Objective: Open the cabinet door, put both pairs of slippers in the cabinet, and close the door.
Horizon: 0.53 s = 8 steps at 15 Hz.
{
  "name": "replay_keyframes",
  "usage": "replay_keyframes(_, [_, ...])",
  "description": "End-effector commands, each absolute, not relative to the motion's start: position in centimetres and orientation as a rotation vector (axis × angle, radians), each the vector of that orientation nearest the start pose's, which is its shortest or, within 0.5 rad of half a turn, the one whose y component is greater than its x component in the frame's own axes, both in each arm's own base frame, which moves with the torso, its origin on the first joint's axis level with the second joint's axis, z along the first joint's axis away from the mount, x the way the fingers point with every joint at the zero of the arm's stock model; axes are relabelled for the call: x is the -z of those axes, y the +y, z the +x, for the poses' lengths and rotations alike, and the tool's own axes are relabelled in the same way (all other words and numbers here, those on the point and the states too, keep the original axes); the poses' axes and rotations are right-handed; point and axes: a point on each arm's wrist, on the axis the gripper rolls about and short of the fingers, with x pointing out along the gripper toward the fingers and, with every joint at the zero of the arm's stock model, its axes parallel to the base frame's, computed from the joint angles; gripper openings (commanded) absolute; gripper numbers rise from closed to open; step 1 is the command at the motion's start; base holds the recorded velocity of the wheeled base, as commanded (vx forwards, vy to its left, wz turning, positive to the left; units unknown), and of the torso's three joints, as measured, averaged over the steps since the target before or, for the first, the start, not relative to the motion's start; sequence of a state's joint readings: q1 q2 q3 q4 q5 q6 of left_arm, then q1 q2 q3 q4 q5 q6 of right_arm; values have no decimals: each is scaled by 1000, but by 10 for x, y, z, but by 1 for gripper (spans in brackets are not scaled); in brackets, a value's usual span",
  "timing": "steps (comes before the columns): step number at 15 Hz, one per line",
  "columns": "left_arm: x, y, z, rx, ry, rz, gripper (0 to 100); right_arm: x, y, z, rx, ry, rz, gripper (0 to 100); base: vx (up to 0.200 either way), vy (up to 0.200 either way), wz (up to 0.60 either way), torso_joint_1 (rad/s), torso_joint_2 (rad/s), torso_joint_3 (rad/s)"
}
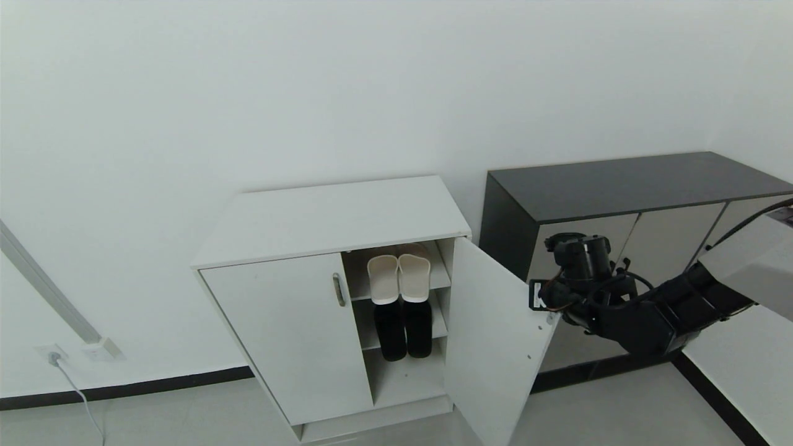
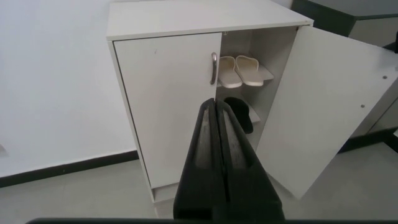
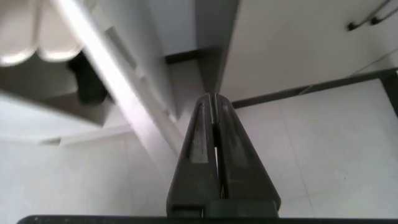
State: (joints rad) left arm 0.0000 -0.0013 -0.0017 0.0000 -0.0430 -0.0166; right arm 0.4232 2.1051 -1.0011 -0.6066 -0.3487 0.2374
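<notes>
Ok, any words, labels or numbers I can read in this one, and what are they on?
The white tag on the right arm: a dark mark, partly hidden and too small to read.
No print can be seen on the cabinet, the white slippers or the black slippers.
Nothing here is legible.

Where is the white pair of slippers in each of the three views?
Head view: white slippers on the upper shelf, in the cabinet's open right half.
Left wrist view: white slippers on that shelf, beside the door handle.
Right wrist view: white slippers, toes only, past the open door's edge.
Shared landmark: black slippers on the shelf below them.
</notes>
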Motion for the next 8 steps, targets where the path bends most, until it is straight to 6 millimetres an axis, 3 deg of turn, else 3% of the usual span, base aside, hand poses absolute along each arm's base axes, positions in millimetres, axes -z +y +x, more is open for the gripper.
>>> replay_keyframes(1, [-76, -1, -23, 43, -1, -17, 0, -92, 165, 342, -62, 466, 35, 0, 0, 0, 0, 0, 0, 0])
replay_keyframes(5, [-76, -1, -23, 43, -1, -17, 0, -86, 214, 295, -219, 507, -5, 0, 0, 0, 0, 0, 0, 0])
replay_keyframes(8, [-76, -1, -23, 43, -1, -17, 0, -96, 228, 276, -280, 494, 6, 0, 0, 0, 0, 0, 0, 0])
